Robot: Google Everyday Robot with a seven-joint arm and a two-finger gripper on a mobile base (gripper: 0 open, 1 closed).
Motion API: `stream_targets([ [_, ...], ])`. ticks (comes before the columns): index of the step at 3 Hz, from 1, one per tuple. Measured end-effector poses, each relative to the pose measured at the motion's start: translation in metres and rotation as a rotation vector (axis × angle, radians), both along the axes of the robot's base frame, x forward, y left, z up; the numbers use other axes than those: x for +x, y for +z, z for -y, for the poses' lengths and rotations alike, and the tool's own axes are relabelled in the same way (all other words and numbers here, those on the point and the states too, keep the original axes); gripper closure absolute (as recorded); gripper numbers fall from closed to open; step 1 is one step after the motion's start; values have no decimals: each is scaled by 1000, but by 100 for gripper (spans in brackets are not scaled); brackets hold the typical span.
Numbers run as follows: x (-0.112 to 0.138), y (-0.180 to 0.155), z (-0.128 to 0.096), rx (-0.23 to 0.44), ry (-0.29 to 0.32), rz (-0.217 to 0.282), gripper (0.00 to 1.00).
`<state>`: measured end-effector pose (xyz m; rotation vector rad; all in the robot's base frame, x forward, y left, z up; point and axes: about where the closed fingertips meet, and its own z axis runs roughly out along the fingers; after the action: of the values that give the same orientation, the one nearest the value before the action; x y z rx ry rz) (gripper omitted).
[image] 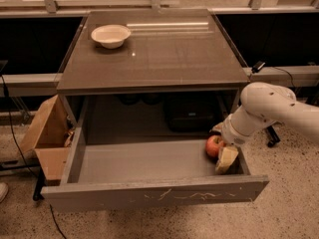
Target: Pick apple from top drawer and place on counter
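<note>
Grey, wide, shallow top drawer (149, 166), standing open: one small red apple (214, 145) lies at its right side. One pale two-finger gripper (223, 154) on a white arm reaches to that side, just beside the apple; it does not grip yet. Above the drawer, one glossy brown-grey counter (164, 54) bears one white bowl (110, 35). Left of the drawer, one brown cardboard box (47, 131).

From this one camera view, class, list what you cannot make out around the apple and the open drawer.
1. Camera view: the apple, its right side hidden by the gripper at the top drawer's right end.
2. Camera view: whether the gripper touches the apple; they overlap.
3. Camera view: the arm, its base cut off by the right edge.
4. Camera view: dark shapes under the counter, lost in shadow.
</note>
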<state>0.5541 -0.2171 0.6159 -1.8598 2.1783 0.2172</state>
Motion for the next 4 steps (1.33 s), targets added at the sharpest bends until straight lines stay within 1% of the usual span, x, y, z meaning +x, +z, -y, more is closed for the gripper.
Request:
stream_targets([
  [1, -2, 1, 0, -12, 3, 3, 31],
  [3, -5, 5, 1, -20, 8, 9, 77],
  [4, -6, 35, -5, 4, 20, 29, 99],
])
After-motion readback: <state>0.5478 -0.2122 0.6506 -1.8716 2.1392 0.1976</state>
